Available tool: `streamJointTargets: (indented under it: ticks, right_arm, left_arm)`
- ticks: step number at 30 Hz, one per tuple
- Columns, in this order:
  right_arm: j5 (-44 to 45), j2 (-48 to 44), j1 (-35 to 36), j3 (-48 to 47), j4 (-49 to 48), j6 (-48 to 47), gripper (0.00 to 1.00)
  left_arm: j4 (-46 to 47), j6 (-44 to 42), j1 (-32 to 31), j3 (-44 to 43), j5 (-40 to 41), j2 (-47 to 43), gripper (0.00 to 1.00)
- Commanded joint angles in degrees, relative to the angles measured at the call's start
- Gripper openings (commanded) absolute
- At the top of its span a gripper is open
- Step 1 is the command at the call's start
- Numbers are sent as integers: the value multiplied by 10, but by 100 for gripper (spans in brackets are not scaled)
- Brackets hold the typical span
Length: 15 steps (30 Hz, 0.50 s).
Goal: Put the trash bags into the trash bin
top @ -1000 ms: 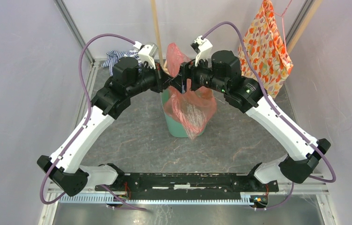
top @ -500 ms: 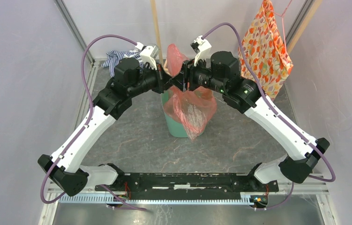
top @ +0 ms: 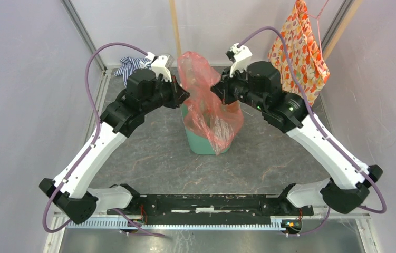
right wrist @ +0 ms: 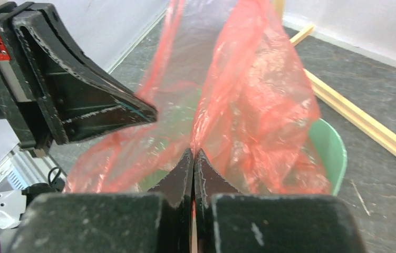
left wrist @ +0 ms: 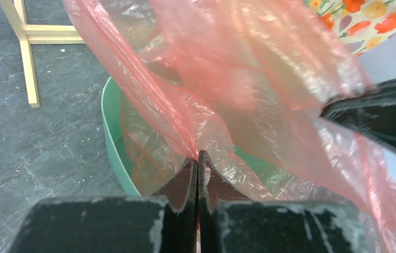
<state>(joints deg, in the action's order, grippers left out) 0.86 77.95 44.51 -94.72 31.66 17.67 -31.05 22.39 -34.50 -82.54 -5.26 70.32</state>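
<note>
Overhead, trash bag (top: 202,71) stretched above trash bin (top: 195,141), wrist views alone show left tool (left wrist: 198,159), right tool (right wrist: 193,154) pinching its film.

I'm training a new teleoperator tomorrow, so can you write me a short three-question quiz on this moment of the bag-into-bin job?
1. True or false: the left end effector is shut on the trash bag.
2. How does the bag's lower part sit relative to the trash bin?
A) hanging free, clear of it
B) partly inside it, partly draped over its rim
C) stuffed wholly inside it
3. Short answer: what state is the right end effector in?

Key: 1 true; 2 B; 3 shut on the trash bag.
</note>
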Motion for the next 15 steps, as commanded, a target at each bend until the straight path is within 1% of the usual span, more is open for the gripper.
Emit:
streamJointTargets:
  ticks: [1,8,15]
  right_arm:
    - [50,-62,2,13,35,-29,0]
    - [66,-129,2,113,74,-34,0]
    - [101,-171,2,189,105,-31,0]
  left_arm:
    - [-36,8,-1,-8,14,-41,2]
    - [-77,2,-1,23,-14,-62,2]
    - [-100,-1,-1,53,-31,-67,2]
